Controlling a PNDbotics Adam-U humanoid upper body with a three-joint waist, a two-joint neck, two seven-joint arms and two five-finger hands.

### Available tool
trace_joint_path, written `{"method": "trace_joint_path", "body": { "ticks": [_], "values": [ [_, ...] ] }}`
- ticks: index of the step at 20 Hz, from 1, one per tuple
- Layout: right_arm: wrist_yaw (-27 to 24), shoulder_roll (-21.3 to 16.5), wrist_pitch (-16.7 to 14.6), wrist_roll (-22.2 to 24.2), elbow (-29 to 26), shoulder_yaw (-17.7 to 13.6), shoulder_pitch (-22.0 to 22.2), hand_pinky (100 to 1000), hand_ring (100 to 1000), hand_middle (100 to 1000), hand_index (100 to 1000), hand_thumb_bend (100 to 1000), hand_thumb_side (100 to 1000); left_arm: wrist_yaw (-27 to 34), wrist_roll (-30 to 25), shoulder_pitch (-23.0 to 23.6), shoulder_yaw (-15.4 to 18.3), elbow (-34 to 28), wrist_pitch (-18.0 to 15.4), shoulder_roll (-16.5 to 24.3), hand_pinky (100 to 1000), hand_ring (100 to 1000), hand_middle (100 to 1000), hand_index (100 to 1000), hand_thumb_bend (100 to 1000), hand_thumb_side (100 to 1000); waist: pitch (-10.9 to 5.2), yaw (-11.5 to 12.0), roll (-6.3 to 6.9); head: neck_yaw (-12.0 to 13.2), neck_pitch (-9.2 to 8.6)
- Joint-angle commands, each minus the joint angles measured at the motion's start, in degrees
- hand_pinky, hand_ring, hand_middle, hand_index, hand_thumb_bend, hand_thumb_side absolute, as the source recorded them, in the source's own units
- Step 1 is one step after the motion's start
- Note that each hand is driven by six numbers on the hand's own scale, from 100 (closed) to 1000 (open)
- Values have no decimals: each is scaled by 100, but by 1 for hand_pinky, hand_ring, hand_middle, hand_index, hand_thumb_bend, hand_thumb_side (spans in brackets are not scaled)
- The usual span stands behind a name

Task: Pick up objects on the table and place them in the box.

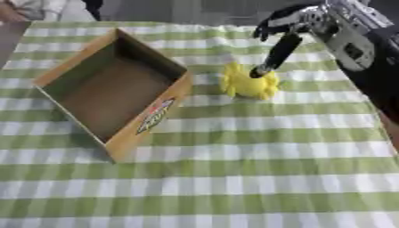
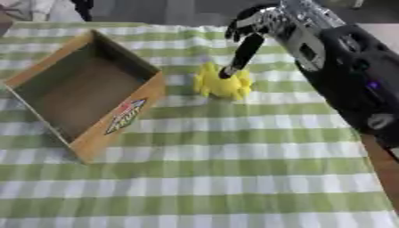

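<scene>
One cardboard box (image 1: 109, 95) sits on the left part of a table covered with a green-and-white checked cloth (image 1: 234, 178). The box is open at the top, nothing shows inside it, and a printed logo marks its near side wall. One yellow toy (image 1: 248, 83) lies on the cloth just to the right of the box, apart from it. One robot hand shows: the right hand (image 1: 284, 26) comes in from the upper right, with one finger (image 1: 274, 55) stretched down and to the left so its tip touches the top of the yellow toy; the other fingers curl above, holding nothing. The left hand does not show.
</scene>
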Motion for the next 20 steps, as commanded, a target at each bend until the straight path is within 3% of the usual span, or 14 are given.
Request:
{"method": "trace_joint_path", "body": {
  "ticks": [1, 14, 20],
  "values": [
    [96, -14, -16, 58, 141, -20, -62, 874, 1000, 881, 1000, 512, 434, 23, 1, -26, -3, -109, -15, 71, 692, 627, 597, 699, 100, 889, -81, 17, 24, -13, -73],
    [188, 166, 124, 58, 356, -27, 0, 866, 1000, 838, 988, 522, 389, 25, -18, -36, -7, -109, -12, 39, 692, 629, 598, 698, 100, 890, -43, 38, 33, -35, -88],
    [367, 151, 149, 58, 216, -15, 22, 841, 974, 748, 877, 492, 368, 22, -21, -37, -6, -109, -10, 31, 693, 629, 598, 697, 100, 890, -34, 49, 32, -27, -95]
  ]
}}
